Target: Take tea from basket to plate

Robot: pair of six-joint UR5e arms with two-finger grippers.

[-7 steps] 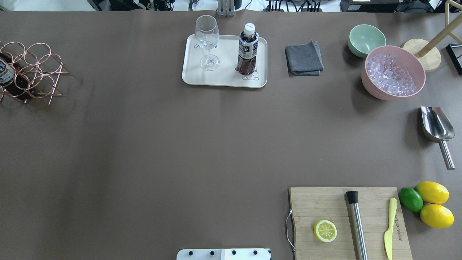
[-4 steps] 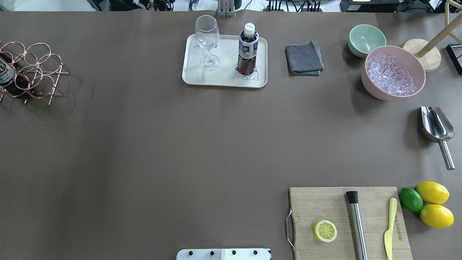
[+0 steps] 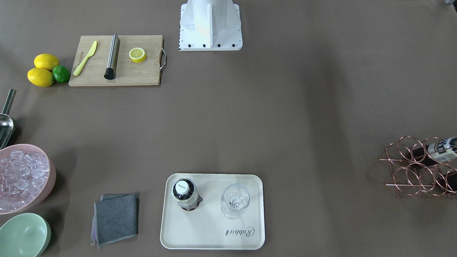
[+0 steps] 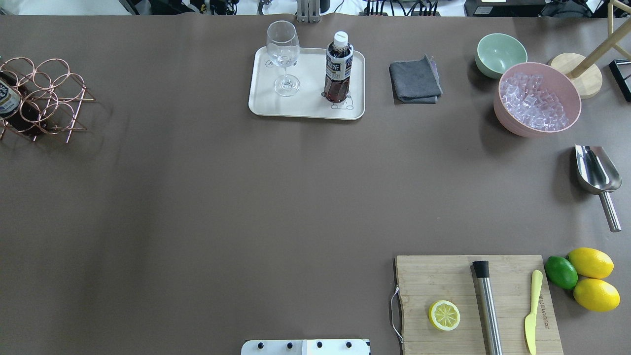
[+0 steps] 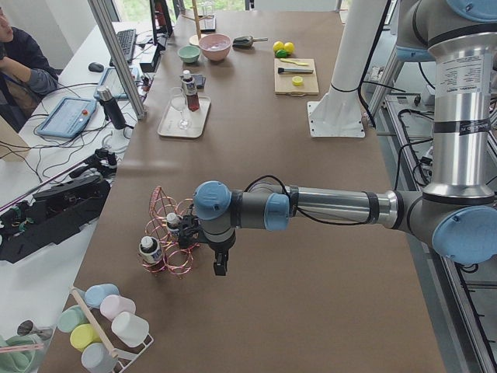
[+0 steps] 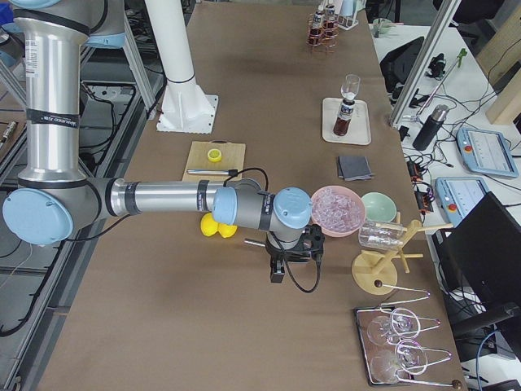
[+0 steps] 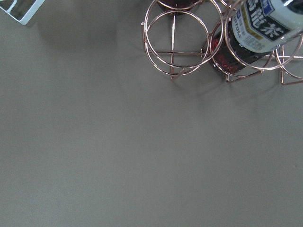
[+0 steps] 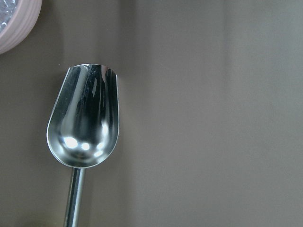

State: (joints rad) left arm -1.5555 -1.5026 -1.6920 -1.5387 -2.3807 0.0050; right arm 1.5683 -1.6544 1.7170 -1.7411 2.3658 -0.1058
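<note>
One tea bottle (image 4: 338,69) stands upright on the cream plate (image 4: 305,106), over its bear drawing; it also shows in the front view (image 3: 184,194) on the plate (image 3: 210,228). The copper wire basket (image 4: 49,98) at the table's far left holds another tea bottle (image 4: 7,101), seen close in the left wrist view (image 7: 262,26). In the exterior left view my left gripper (image 5: 220,268) hangs beside the basket (image 5: 167,225); I cannot tell whether it is open or shut. My right gripper (image 6: 277,273) shows only in the exterior right view, and I cannot tell its state.
A stemmed glass (image 4: 283,54) stands on the plate beside the bottle. A grey cloth (image 4: 415,80), mint bowl (image 4: 500,53), pink ice bowl (image 4: 537,98) and steel scoop (image 8: 85,118) lie to the right. A cutting board (image 4: 443,281) with lemon half sits near the base.
</note>
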